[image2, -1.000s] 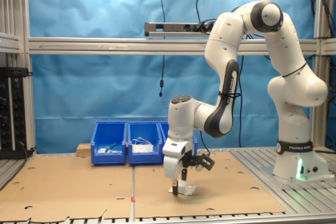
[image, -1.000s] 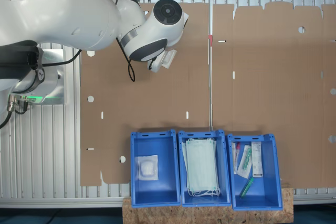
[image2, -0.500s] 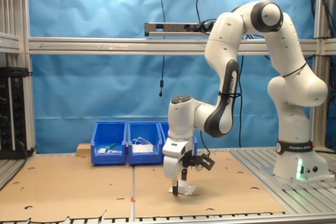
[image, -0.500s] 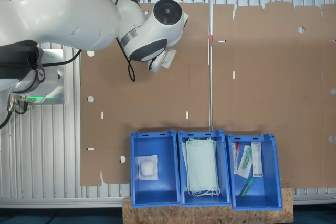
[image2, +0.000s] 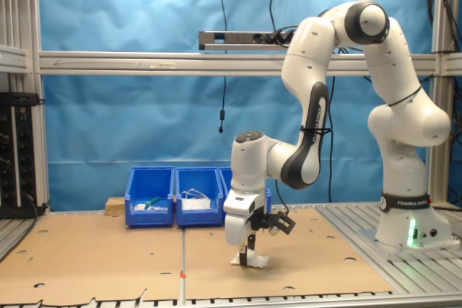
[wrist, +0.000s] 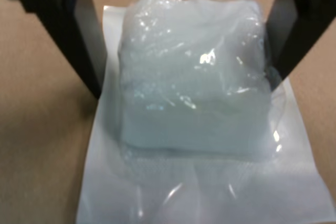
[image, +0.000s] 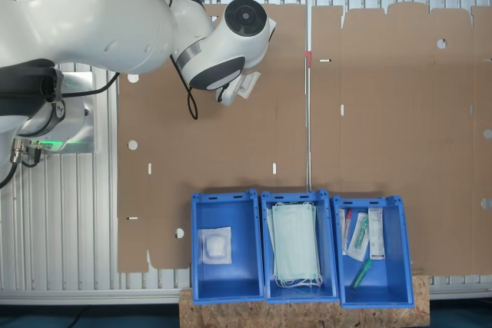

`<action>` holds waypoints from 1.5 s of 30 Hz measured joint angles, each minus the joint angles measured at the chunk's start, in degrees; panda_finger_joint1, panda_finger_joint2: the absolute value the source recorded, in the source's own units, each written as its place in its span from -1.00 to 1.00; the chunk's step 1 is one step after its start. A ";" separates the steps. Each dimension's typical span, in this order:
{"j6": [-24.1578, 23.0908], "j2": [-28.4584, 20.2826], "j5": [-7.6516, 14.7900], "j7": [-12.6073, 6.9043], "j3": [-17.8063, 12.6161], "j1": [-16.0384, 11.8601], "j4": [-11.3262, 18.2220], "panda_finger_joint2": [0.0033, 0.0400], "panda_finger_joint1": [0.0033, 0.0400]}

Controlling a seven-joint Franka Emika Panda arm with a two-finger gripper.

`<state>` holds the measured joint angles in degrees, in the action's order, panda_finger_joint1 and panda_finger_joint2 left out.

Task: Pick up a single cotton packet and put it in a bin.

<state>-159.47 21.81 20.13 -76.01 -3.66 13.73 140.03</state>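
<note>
Gripper (wrist: 184, 51) fingers straddle the cotton packet (wrist: 194, 103) (pad bulging between them) — whether they pinch it, I cannot tell; squeeze the pad's middle, lift straight — bin (image: 224, 245) at six o'clock.

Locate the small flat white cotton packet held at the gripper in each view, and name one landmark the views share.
First exterior view: the small flat white cotton packet peeks out beside the arm's round white wrist, on the brown cardboard sheet.
Second exterior view: it sits low on the cardboard under the gripper.
Wrist view: its raised pad lies between the two black fingers.
Shared landmark: the gripper itself.
</note>
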 joint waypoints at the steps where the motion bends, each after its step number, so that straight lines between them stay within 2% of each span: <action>1: 0.00 0.00 0.00 0.00 0.00 0.00 0.00 0.79 0.79; 3: 0.00 0.00 0.00 0.00 0.00 0.00 0.00 0.79 0.79; 4: 0.00 0.00 0.00 0.00 0.00 0.00 0.00 -0.16 -0.16; 9: 0.00 -0.02 0.00 0.00 0.00 0.00 -0.02 -0.16 -0.16; 10: 0.00 -0.04 0.00 0.00 0.00 0.00 -0.04 -0.59 -0.59; 18: 0.00 -0.07 0.00 0.00 0.00 0.00 -0.10 -0.59 -0.59; 19: 0.00 -0.07 0.00 0.00 0.00 0.00 -0.10 -0.89 -0.89; 33: 0.33 -0.87 0.00 0.00 0.03 0.00 -0.09 -0.89 -0.89; 45: 7.36 -9.63 -0.10 0.00 0.05 0.00 -0.06 -0.88 -0.88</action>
<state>-152.10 12.18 20.03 -76.01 -3.61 13.73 139.96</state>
